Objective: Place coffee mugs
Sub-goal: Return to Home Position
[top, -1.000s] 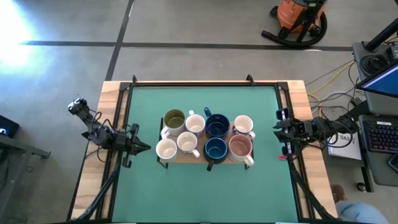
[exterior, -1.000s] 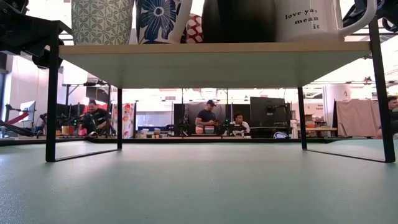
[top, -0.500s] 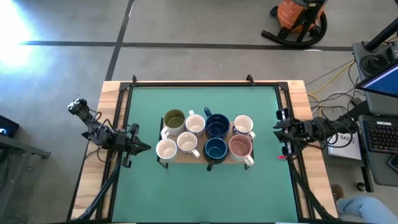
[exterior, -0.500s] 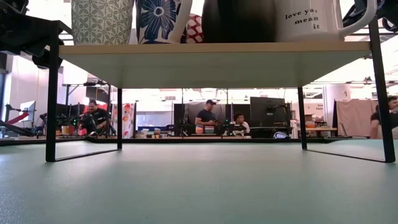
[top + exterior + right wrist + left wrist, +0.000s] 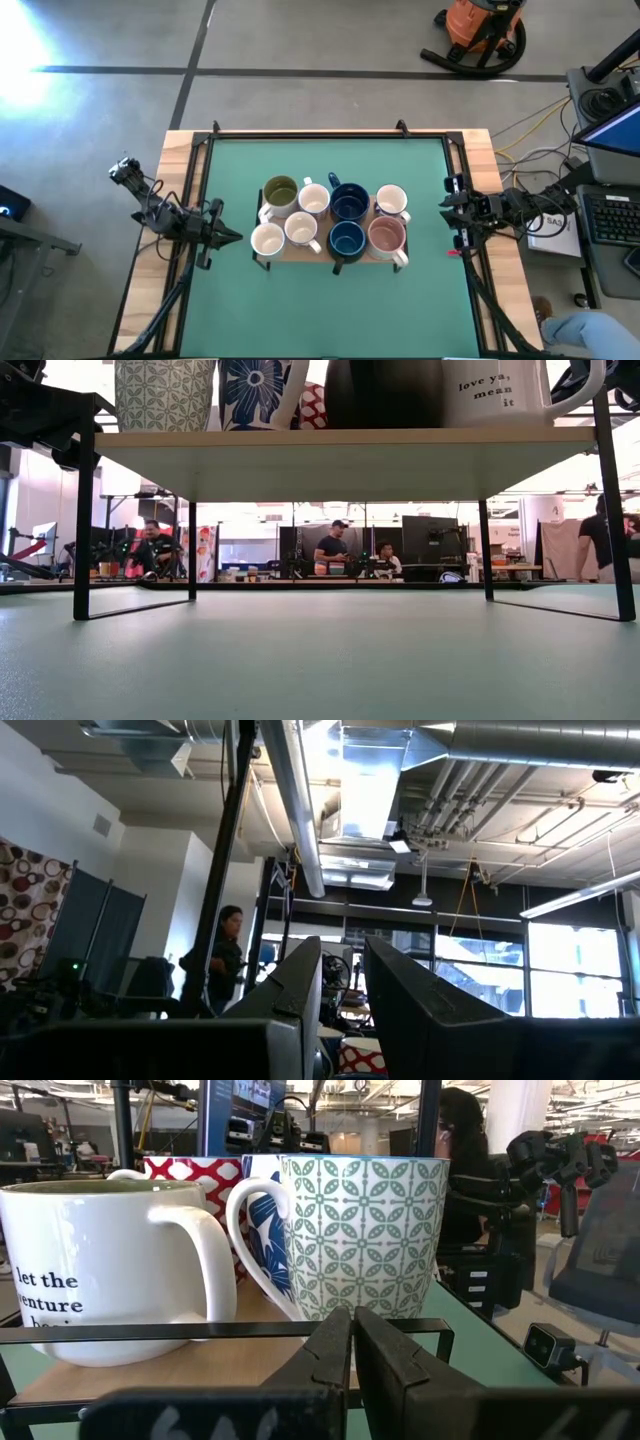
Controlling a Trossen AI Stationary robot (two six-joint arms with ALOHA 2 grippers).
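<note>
Eight coffee mugs stand upright in two rows on a small wooden rack (image 5: 300, 253) in the middle of the green table. The far row holds an olive-inside mug (image 5: 281, 191), a white one (image 5: 314, 199), a navy one (image 5: 349, 201) and a white one (image 5: 391, 200). The near row holds two white mugs (image 5: 267, 239) (image 5: 301, 230), a navy one (image 5: 346, 238) and a pinkish one (image 5: 386, 236). My left gripper (image 5: 228, 237) (image 5: 352, 1332) waits shut, left of the rack and pointing at it. My right gripper (image 5: 446, 208) (image 5: 342, 980) hovers at the table's right edge, its fingers a narrow gap apart.
The rack is a board (image 5: 340, 460) on thin black metal legs (image 5: 84, 520), with bare green mat beneath and around it. A black frame and wooden rim border the table (image 5: 330, 133). People sit and stand in the room beyond (image 5: 331, 547).
</note>
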